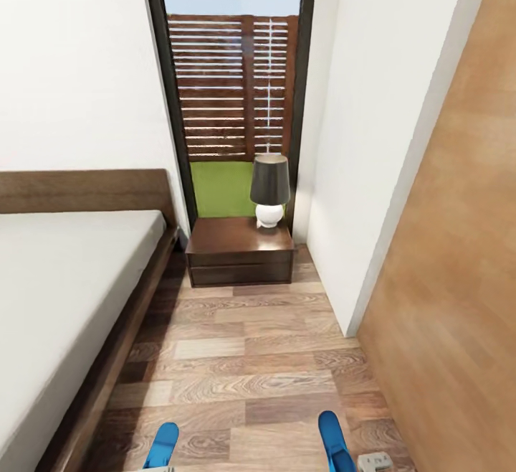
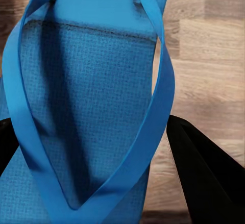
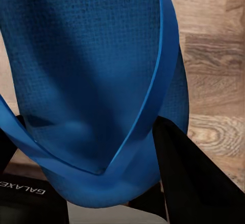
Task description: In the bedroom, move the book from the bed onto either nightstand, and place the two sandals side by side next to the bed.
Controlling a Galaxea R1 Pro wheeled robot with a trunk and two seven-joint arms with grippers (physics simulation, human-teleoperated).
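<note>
The robot faces down a narrow lane of wood-plank floor [image 1: 244,357] in the bedroom, with the bed [image 1: 64,293] along the left and a white wall [image 1: 373,142] plus a brown door panel [image 1: 459,300] closing in from the right. The bed's dark wooden side rail runs diagonally toward the bottom edge of the head view, so the open floor widens nearer the robot and pinches toward the far end. There the nightstand [image 1: 240,249] sits just beside the bed's head corner, under a tall black-framed window [image 1: 233,85] that shows a slatted fence. A lamp [image 1: 269,189] with a dark shade stands on the right rear of its top; the rest of the top is bare wood. The mattress surface that shows is plain grey.

At the bottom edge of the head view two blue tips poke up — the left sandal [image 1: 162,445] and the right sandal [image 1: 334,440], well apart, each above the floor.

In the left wrist view the left sandal [image 2: 87,112] sits between the black fingers [image 2: 209,178] of the left gripper [image 2: 92,183], which is clamped on it. The right wrist view matches: the right gripper [image 3: 87,183] pinches the right sandal [image 3: 92,81] between dark fingers [image 3: 189,178], plank floor and the robot's own base lettered GALAXEA beyond.
</note>
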